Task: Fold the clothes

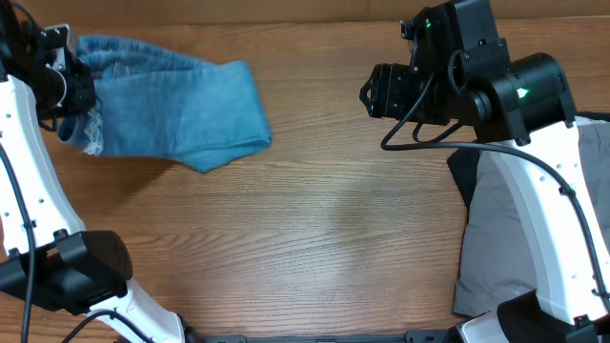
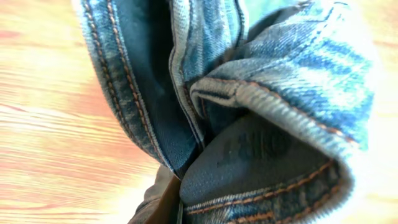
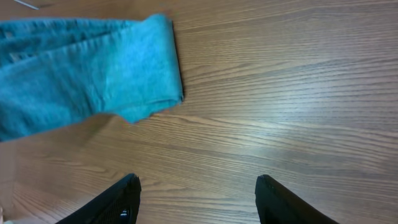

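The light-blue denim jeans (image 1: 181, 105) are held up by their left end over the table's far left, their folded end pointing right. My left gripper (image 1: 71, 90) is shut on the jeans' left edge, near the frayed hem. In the left wrist view, stitched denim (image 2: 292, 74) fills the middle of the frame and wraps round one dark finger pad (image 2: 249, 165). My right gripper (image 1: 376, 95) hangs open over bare wood, well right of the jeans. The right wrist view shows its gripper (image 3: 198, 190) with nothing between the fingers, and the jeans (image 3: 81, 68) at the upper left.
Grey trousers (image 1: 505, 238) lie at the right edge under the right arm, with a black cloth (image 1: 462, 171) beside them. The wooden table (image 1: 334, 219) shows bare wood between the jeans and these garments.
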Robot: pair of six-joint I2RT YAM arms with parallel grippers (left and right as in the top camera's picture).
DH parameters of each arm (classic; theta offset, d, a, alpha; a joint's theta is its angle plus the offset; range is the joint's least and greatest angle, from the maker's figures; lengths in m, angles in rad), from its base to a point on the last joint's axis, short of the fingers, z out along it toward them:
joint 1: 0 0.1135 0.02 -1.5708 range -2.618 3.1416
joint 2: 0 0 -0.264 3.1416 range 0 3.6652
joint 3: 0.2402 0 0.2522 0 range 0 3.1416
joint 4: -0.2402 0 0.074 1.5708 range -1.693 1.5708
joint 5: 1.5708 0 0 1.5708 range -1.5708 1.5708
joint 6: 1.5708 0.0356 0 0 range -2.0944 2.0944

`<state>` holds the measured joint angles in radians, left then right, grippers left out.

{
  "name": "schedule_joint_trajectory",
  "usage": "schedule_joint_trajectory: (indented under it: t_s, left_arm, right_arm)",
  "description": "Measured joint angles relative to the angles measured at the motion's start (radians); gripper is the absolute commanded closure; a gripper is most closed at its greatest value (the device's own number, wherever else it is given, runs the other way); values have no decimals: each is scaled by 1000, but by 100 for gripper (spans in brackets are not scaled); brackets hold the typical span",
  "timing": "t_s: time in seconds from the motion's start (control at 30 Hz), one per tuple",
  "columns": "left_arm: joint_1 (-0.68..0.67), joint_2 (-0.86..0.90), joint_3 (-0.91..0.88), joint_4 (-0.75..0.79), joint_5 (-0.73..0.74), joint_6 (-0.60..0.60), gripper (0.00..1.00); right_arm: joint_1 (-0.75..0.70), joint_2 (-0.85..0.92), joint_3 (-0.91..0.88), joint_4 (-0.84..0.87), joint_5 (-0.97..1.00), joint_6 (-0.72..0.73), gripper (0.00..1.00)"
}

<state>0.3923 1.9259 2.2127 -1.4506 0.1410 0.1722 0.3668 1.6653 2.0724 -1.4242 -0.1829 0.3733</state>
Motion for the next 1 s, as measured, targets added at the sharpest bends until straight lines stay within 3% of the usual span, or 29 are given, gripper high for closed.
schedule_joint_trajectory:
  t_s: [0.5, 1.0]
  left_arm:
    - [3, 5, -15, -111, -233, -212, 96]
    - [9, 3, -15, -101, -99, -192, 96]
  right_arm:
    - [0, 0, 0, -8, 0, 0, 37]
    - [3, 1, -5, 73, -4, -7, 39]
